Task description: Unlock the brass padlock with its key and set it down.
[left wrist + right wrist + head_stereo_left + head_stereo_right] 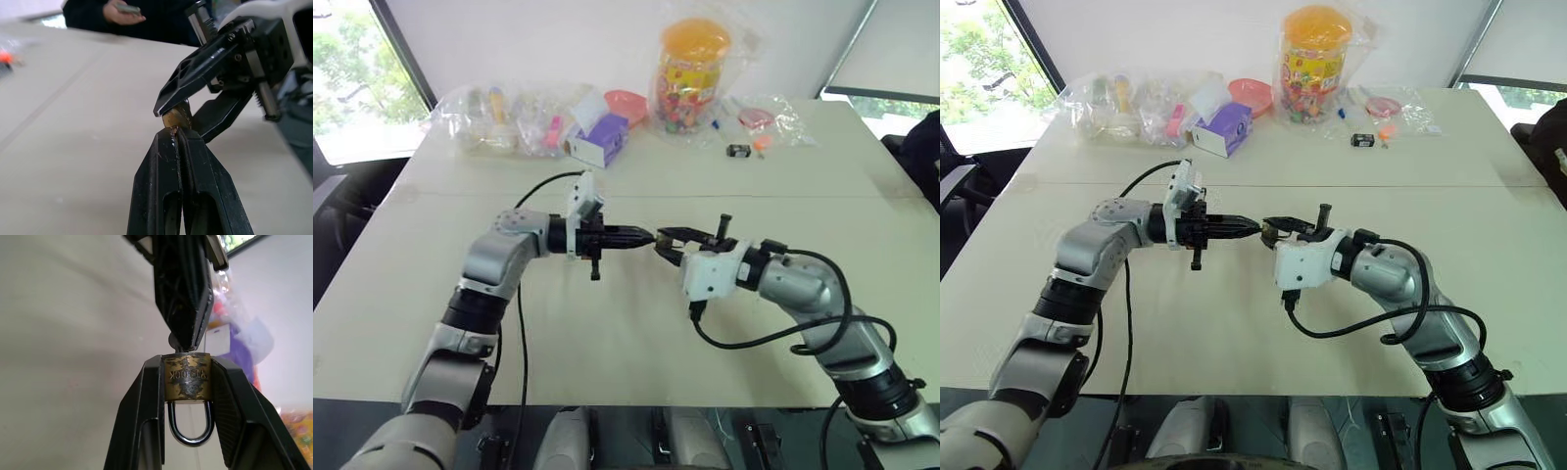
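The left claw (644, 236) and the right claw (664, 241) meet tip to tip above the middle of the wide cream-coloured bench (607, 333), both held clear of its surface.

The right claw is clamped on the small brass padlock (187, 377), a scuffed gold-coloured metal block with stamped lettering. Its two black fingers (139, 426) press against opposite sides of the block. The thin silvery loop of the padlock (190, 431) hangs back between these fingers and sits seated in the body, so the padlock is held in the air above the bench, not resting on it.

The left claw is clenched, with its two black fingers (161, 186) pressed together along their length. Their tips touch the face of the padlock opposite the loop. A small rounded piece of silvery metal (175, 340) shows at that contact point, pinched at the fingertips; whether it is a key cannot be told.

Along the far edge of the bench lie clear plastic bags of small items (499, 122), a purple and white box (598, 140), a tall clear jar with an orange lid (690, 78), and a small black object (738, 151). All stand well apart from the claws.

In the left wrist view, a person's hand (123, 11) in a dark sleeve holds a small object beyond the bench.
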Controlling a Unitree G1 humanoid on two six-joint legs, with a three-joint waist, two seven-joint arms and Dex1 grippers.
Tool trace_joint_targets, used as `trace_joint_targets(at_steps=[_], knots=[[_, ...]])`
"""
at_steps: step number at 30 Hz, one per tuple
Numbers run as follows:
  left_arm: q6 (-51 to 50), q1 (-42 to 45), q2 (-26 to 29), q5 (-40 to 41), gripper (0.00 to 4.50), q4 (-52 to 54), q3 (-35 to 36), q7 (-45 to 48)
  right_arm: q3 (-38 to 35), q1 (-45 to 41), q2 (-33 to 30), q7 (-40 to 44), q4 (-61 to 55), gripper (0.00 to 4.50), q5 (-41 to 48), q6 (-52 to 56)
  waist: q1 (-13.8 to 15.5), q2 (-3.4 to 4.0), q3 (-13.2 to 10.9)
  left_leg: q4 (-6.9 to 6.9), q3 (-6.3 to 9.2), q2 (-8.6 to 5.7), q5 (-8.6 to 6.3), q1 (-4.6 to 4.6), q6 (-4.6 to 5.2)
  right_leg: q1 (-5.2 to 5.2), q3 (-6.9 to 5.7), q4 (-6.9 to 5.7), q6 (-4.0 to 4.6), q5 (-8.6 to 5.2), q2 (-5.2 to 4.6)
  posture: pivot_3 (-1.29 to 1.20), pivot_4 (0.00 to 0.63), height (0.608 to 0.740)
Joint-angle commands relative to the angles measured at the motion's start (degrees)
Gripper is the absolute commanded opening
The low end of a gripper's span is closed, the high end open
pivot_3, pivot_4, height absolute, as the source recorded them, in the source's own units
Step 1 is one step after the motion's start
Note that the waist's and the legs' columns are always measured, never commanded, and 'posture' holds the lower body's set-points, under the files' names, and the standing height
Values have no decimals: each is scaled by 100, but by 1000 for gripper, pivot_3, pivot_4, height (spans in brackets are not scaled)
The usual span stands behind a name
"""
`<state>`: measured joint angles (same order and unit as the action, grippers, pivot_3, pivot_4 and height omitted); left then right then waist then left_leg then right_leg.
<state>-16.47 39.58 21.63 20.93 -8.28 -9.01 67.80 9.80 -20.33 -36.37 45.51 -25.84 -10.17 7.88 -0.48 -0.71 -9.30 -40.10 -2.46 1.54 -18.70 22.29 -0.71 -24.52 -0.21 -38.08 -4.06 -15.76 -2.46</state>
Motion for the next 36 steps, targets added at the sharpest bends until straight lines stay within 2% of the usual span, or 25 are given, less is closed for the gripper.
trace_joint_targets(at_steps=[1,6,10,11,15,20,23,28,36], knots=[[941,40,-123,-376,52,92,-26,-216,-143,-174,60,297,-749,728,684,665,5,0,0,0,0,0,0,0,0,0,0,0,0,0,0,0,150,740],[2397,32,-62,-903,52,-51,-260,-30,-241,-214,-14,528,-900,728,1109,1305,0,0,0,1,-1,-1,-1,0,2,1,0,1,0,0,0,0,150,740],[2174,39,-36,-868,52,-181,-293,10,-244,-236,-73,577,-965,728,1215,1463,-5,0,0,1,0,-1,-1,0,2,1,0,1,0,0,2,0,150,740],[1938,45,-31,-795,52,-219,-273,-10,-239,-248,-82,569,-968,728,1197,1457,-6,0,0,1,0,-1,-1,0,2,1,0,0,0,0,3,0,150,740],[-227,144,-28,152,52,-133,49,-189,-135,-282,-231,542,-933,728,928,1208,-11,0,0,0,2,-1,-1,1,3,1,-1,0,0,0,4,0,150,740],[-2811,355,-13,1456,52,-186,485,-352,203,-469,-690,324,-593,728,-83,44,-27,0,0,0,4,-2,-2,1,3,1,-2,0,-1,0,6,0,150,740],[-3460,328,-35,1739,886,-153,584,-492,260,-518,-757,269,-462,728,-291,-221,-30,0,0,1,6,-1,-2,0,3,0,-2,0,-1,0,9,0,150,740],[-4056,366,-99,2114,3324,-91,874,-663,239,-467,-742,295,-408,728,-327,-381,-14,0,0,0,7,0,0,0,1,1,-1,0,-1,0,4,0,150,740],[-4000,341,-246,2072,3324,-16,785,-779,232,-473,-722,318,-403,728,-339,-402,-10,0,0,0,6,-1,9,0,-15,1,-1,0,-1,0,2,0,150,740]])
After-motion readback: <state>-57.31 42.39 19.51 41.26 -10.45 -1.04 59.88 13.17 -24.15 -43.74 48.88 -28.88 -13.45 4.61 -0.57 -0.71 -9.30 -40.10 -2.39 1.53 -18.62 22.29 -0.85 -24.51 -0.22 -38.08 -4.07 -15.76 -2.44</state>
